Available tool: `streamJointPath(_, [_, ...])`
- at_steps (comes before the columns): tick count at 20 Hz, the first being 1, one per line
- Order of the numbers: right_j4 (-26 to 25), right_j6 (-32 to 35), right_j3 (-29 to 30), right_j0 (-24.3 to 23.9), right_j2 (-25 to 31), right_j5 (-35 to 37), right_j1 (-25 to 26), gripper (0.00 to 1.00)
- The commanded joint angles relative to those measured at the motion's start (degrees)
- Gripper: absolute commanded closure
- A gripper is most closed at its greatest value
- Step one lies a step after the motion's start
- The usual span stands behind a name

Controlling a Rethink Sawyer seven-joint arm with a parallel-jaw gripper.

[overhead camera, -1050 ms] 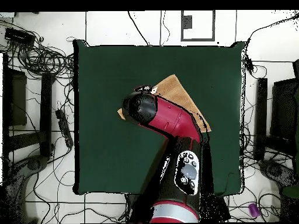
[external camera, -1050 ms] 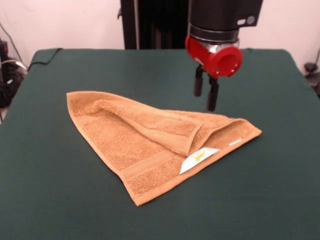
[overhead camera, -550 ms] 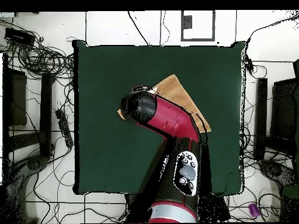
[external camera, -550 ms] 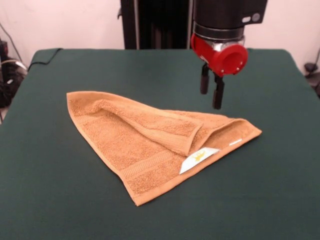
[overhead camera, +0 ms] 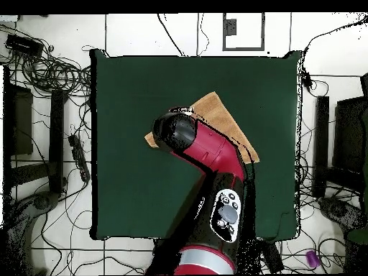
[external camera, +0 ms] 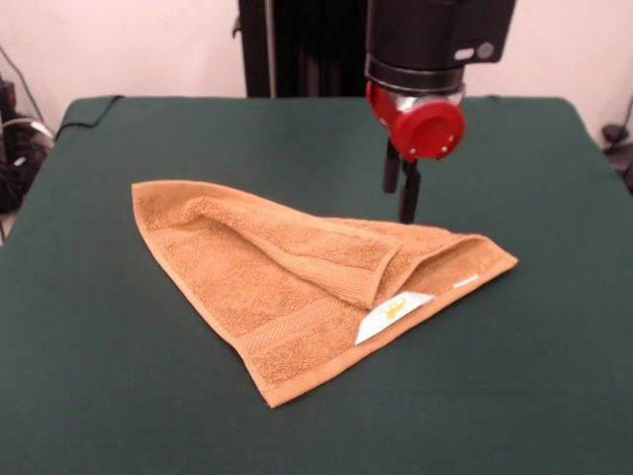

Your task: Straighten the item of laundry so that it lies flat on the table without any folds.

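The item of laundry (external camera: 287, 282) is an orange-tan towel lying folded over itself in a rough triangle on the table (external camera: 138, 396). One flap is doubled across its middle, and a white label (external camera: 393, 315) with a yellow mark shows at the near right edge. My gripper (external camera: 400, 203) hangs well above the towel's far right part, fully open, with nothing held. In the overhead view the arm (overhead camera: 208, 154) covers most of the towel (overhead camera: 215, 111). The gripper itself is hidden there.
The dark green table (overhead camera: 129, 93) reaches well beyond the towel on every side. Cables and equipment lie on the floor around it in the overhead view. A dark column stands behind the table's far edge.
The gripper has shifted a little to the left in the front view and turned about its axis, so its fingers look closer together. The towel has not moved.
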Motion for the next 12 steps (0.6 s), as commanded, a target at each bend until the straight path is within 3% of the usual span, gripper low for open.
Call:
streamJointPath(1, [5.6, 20.8, 5.4, 1.6, -0.2, -1.6, 6.4, 0.00])
streamJointPath(12, [5.8, 15.9, 6.7, -3.4, 2.3, -1.8, 5.1, 0.00])
